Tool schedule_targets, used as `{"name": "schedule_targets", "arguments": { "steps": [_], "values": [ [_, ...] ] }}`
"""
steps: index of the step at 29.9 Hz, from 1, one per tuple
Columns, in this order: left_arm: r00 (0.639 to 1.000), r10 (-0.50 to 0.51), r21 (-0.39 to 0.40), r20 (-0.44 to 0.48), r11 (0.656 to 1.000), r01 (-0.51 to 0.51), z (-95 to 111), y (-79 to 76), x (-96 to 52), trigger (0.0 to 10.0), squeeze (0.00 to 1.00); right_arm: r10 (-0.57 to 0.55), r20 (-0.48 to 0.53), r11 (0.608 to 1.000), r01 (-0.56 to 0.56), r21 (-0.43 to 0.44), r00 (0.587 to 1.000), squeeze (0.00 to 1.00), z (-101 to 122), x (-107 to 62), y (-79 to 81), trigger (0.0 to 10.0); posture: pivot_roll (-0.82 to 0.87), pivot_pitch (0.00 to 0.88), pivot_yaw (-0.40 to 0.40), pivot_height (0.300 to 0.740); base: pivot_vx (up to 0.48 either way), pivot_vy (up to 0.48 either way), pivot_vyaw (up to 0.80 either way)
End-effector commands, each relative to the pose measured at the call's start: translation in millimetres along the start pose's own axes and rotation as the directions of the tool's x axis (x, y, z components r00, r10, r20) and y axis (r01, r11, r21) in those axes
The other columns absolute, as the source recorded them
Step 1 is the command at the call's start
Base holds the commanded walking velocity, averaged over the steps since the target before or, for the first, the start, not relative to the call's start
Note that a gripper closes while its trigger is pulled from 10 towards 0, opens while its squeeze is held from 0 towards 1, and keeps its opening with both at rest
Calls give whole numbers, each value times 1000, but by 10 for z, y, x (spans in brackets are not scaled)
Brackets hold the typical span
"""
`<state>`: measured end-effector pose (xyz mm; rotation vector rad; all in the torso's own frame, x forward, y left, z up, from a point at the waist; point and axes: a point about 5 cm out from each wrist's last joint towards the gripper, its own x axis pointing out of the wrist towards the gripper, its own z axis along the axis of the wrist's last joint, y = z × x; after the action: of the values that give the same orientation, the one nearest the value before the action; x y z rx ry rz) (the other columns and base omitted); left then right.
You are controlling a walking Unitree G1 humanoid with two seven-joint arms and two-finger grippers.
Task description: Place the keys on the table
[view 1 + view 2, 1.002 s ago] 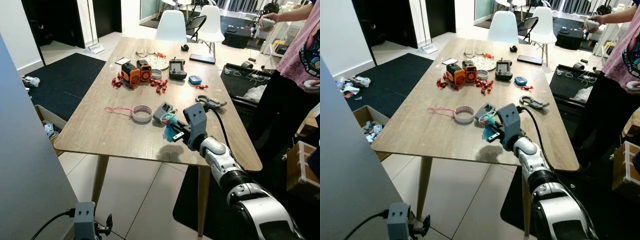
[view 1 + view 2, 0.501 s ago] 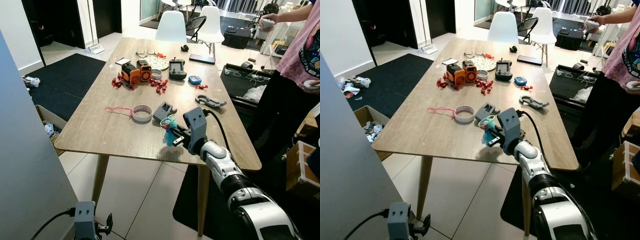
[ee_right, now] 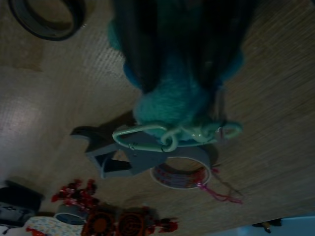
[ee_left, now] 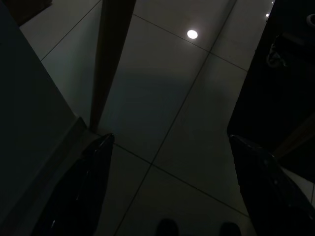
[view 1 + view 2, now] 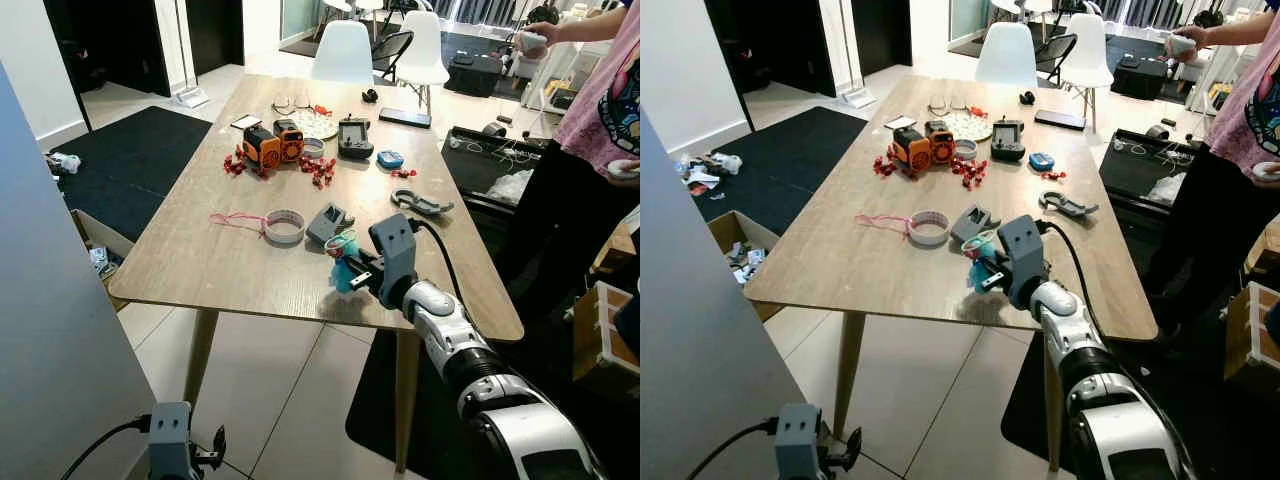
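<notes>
Right end effector (image 5: 345, 272) clamped on the keys (image 3: 172, 105): a teal fuzzy fob with a pale green carabiner and ring hanging off it; fingers pinch the fob from both sides; keys sit low over the near part of the tabletop (image 5: 210, 265), contact with the wood can't be judged; shadow falls on the wood right under them. Just beyond the keys: grey plastic bracket (image 5: 328, 222); to its left a white tape roll (image 5: 284, 226) with pink string (image 5: 232, 219) trailing off it. To the right of the bracket, a grey hook-shaped tool (image 5: 419, 203). Farther up the tabletop: orange robot toy (image 5: 272, 144), scattered red pieces (image 5: 318, 171), grey handheld controller (image 5: 355, 136), small blue gadget (image 5: 390, 159), patterned plate (image 5: 316, 124), glasses (image 5: 286, 102), black phone (image 5: 405, 118). Two white chairs (image 5: 343, 52) at the far end. Person in a pink shirt (image 5: 612, 95) stands to the right of the tabletop, a white controller in each hand. Cardboard box (image 5: 92, 250) on the floor at the left, dark rug (image 5: 130, 160) beyond it.

Left end effector (image 4: 167, 187) hangs idle low by the floor tiles, fingers spread wide; wrist view is dark, with a tabletop leg (image 4: 110, 64) in it.
</notes>
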<state>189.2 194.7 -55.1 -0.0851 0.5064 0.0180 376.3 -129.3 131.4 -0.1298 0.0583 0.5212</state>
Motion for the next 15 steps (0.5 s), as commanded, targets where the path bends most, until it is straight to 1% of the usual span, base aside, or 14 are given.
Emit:
{"name": "schedule_targets", "arguments": {
  "steps": [1, 4, 15],
  "values": [
    [1000, -6, -10, -12, 1000, 6, -43, -25, -21, 10000, 0, -46, 21, 999, 46, 23, 999, 1000, 49, -27, -97, 10000, 60, 55, -60, 740, 0, 0, 0],
    [1000, -8, -9, -13, 1000, 8, -48, -26, -24, 10000, 0, -74, 31, 997, 73, 32, 997, 1000, 83, -41, -160, 10000, 60, 56, -59, 740, 0, 0, 0],
    [1000, -8, -9, -13, 1000, 7, -43, -23, -21, 10000, 0, -102, 47, 993, 99, 59, 994, 1000, 113, -45, -195, 10000, 64, 56, -58, 740, 0, 0, 0]
  ]
}}
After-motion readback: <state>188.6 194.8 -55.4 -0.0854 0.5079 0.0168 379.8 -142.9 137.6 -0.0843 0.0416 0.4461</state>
